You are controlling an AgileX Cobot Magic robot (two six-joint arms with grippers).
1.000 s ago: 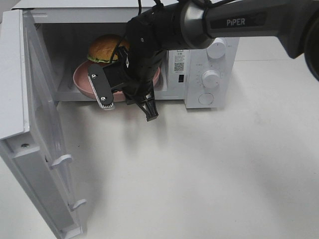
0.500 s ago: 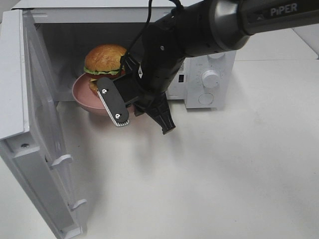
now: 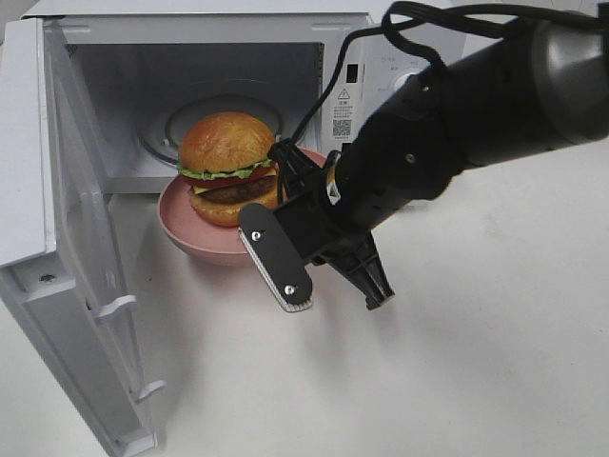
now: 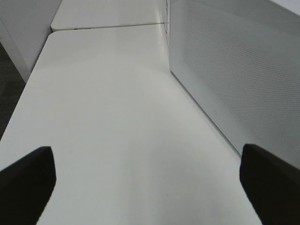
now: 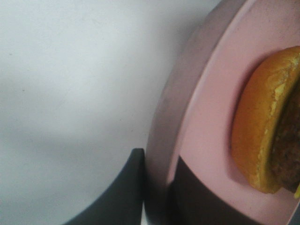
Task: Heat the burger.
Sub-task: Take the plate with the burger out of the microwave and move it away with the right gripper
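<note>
The right gripper (image 5: 157,187) pinches the rim of a pink plate (image 3: 186,224) carrying the burger (image 3: 228,168), held just outside the open microwave (image 3: 219,57). The left gripper (image 4: 140,173) hangs wide open, empty. Likely next: set the plate on the table.

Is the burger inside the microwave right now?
Out. The burger sits on the plate in front of the microwave, whose chamber shows bare behind it.

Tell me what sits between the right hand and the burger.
Only the pink plate: the right hand pinches its rim, and the burger rests on it further in. The right wrist view shows it.
</note>
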